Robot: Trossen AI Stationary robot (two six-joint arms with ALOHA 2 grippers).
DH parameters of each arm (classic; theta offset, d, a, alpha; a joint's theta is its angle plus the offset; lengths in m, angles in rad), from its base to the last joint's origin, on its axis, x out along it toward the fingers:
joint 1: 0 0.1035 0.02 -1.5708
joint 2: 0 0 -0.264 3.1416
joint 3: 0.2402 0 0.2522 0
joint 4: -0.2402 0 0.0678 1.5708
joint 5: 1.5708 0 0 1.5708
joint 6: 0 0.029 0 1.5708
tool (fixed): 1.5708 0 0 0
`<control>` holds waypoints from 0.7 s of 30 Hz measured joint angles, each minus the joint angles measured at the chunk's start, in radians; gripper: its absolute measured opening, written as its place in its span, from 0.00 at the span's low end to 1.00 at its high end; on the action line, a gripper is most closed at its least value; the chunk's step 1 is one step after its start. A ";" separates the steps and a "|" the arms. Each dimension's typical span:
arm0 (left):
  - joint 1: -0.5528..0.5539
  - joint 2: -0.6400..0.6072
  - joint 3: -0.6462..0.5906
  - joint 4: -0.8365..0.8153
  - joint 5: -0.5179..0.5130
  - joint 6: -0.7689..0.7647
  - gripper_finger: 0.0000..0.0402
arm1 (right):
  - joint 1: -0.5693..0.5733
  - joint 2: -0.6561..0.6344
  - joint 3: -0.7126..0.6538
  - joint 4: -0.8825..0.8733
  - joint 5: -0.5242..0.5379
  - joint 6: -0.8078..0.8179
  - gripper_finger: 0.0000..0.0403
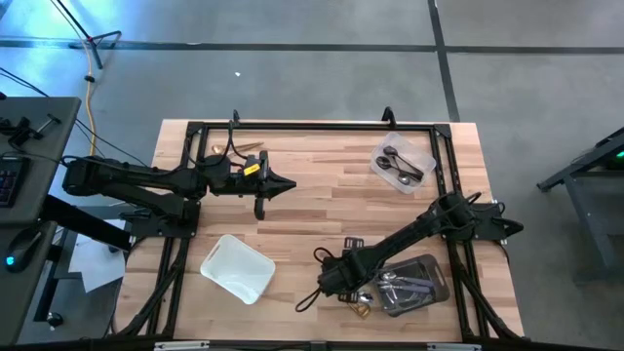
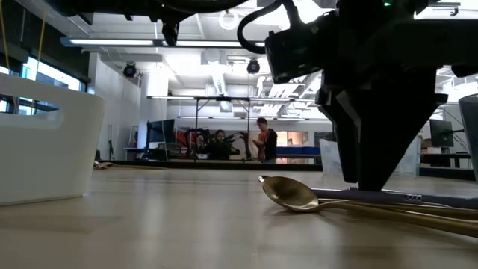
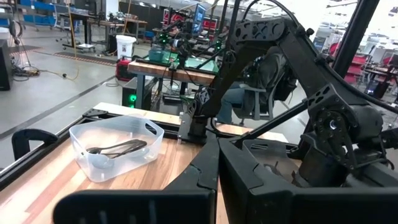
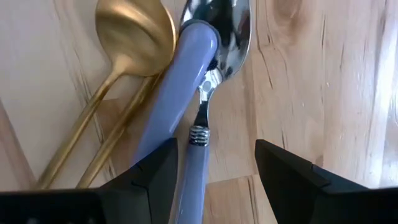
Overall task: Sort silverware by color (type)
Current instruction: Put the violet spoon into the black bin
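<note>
Right now my biggest worry is the little heap of silverware lying on the desk (image 1: 322, 185) just beside the clear tray (image 1: 441, 290) that already holds a few pieces. My right gripper (image 4: 214, 163) hangs low over that heap with its jaws partly open and nothing between them, and straddles the lilac-handled spoon (image 4: 205, 74). A second lilac handle (image 4: 174, 93) lies with its end over that spoon's bowl, touching it, and the gold spoon (image 4: 134, 37) with another gold stem sits right against the far side of the lilac handle.

If I close here, I judge the jaws could pinch two handles at once, or nudge the crossed one so the whole heap skids on the smooth wood. A mixed pickup would put a gold piece among the wrong colour (a bad sort, and awkward to undo). A grip on the thin neck could also let the spoon swing and drop.

Farther from the heap, the white tray (image 1: 237, 269) sits empty as far as I can see, and the other clear tray (image 3: 117, 144) holds dark utensils. My left gripper (image 1: 281, 185) waits well away from the heap, jaws pressed together, holding nothing.

No brand, label or writing is readable on anything.
</note>
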 joint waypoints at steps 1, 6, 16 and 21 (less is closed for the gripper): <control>0.000 0.000 0.000 0.000 0.000 0.009 0.00 | 0.000 0.000 0.000 -0.001 0.000 0.000 0.49; 0.000 0.000 0.000 0.000 0.000 0.020 0.00 | -0.006 0.000 0.000 -0.004 0.036 0.001 0.49; 0.000 0.000 0.000 0.000 0.000 0.022 0.00 | -0.060 0.000 -0.005 -0.026 0.081 -0.033 0.49; 0.000 0.000 0.000 0.000 0.000 0.022 0.00 | -0.097 0.000 -0.005 -0.026 0.089 -0.101 0.49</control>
